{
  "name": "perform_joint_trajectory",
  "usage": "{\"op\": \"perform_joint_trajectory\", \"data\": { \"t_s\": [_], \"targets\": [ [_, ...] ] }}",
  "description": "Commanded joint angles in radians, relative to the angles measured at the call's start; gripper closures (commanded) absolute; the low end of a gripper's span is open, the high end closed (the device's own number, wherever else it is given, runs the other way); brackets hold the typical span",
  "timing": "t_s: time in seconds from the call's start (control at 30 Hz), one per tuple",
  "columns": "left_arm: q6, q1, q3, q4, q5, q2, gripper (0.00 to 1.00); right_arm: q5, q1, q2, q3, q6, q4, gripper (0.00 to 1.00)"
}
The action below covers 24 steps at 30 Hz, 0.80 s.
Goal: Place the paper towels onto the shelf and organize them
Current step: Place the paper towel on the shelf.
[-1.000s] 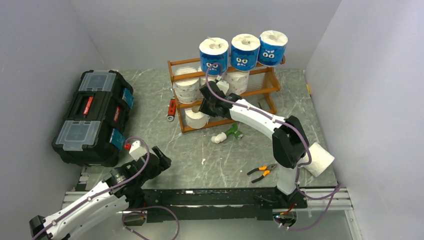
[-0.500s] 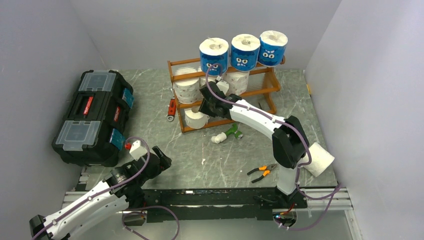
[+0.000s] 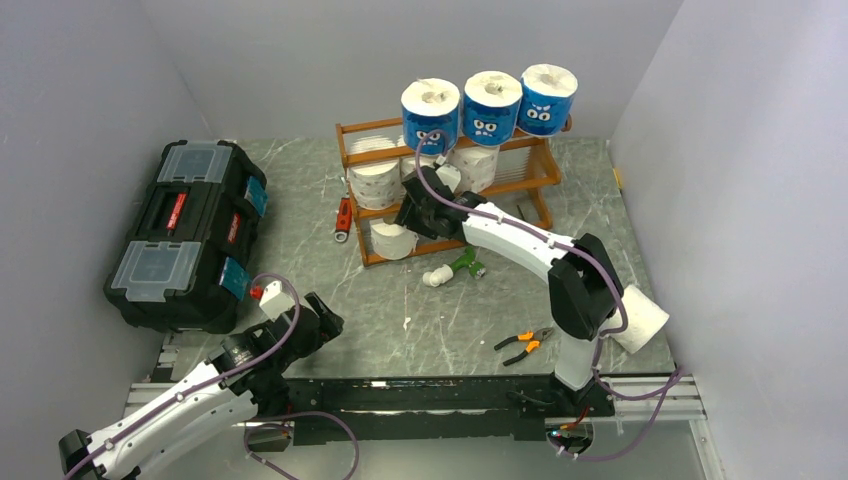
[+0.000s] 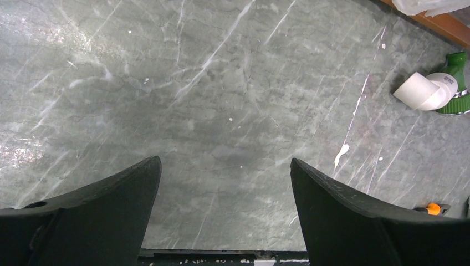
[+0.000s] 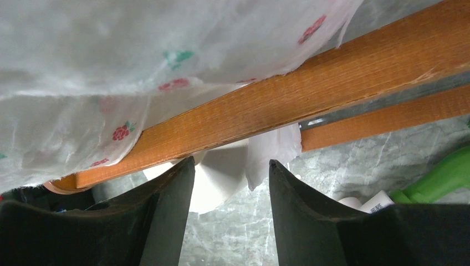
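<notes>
The orange-brown shelf (image 3: pixel 540 180) stands at the back of the table. Three blue paper towels (image 3: pixel 491 105) sit in a row on its top tier. White rolls (image 3: pixel 373 183) rest on the middle tier, and one white roll (image 3: pixel 392 238) is on the bottom tier. My right gripper (image 3: pixel 412 215) is at the shelf front, beside that bottom roll. In the right wrist view my right gripper (image 5: pixel 230 163) is open just below a wooden rail (image 5: pixel 310 88), with the white roll (image 5: pixel 221 177) beyond the fingertips and nothing between them. My left gripper (image 4: pixel 224 160) hangs open over bare table.
A black toolbox (image 3: pixel 185 235) lies at the left. A green-and-white tool (image 3: pixel 455 268) and orange-handled pliers (image 3: pixel 525 342) lie in front of the shelf. One more white roll (image 3: pixel 640 318) sits by the right arm's base. A red-handled tool (image 3: pixel 343 218) is left of the shelf.
My right gripper's jaws have come apart at the bottom tier, and the arm has shifted slightly. The left arm has not moved.
</notes>
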State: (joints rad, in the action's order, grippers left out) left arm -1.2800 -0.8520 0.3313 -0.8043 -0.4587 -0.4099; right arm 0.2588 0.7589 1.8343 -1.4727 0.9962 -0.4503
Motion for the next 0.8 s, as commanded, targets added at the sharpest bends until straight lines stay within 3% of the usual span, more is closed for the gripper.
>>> {"op": "perform_joint_trajectory", "data": {
  "t_s": [0.0, 0.77],
  "targets": [
    [-0.012, 0.002, 0.005, 0.029, 0.011, 0.002, 0.07, -0.039, -0.007, -0.032, 0.021, 0.027, 0.027, 0.45],
    [-0.012, 0.002, -0.002, 0.028, 0.023, 0.031, 0.08, -0.017, 0.041, -0.12, 0.062, 0.025, -0.02, 0.41]
  ]
}}
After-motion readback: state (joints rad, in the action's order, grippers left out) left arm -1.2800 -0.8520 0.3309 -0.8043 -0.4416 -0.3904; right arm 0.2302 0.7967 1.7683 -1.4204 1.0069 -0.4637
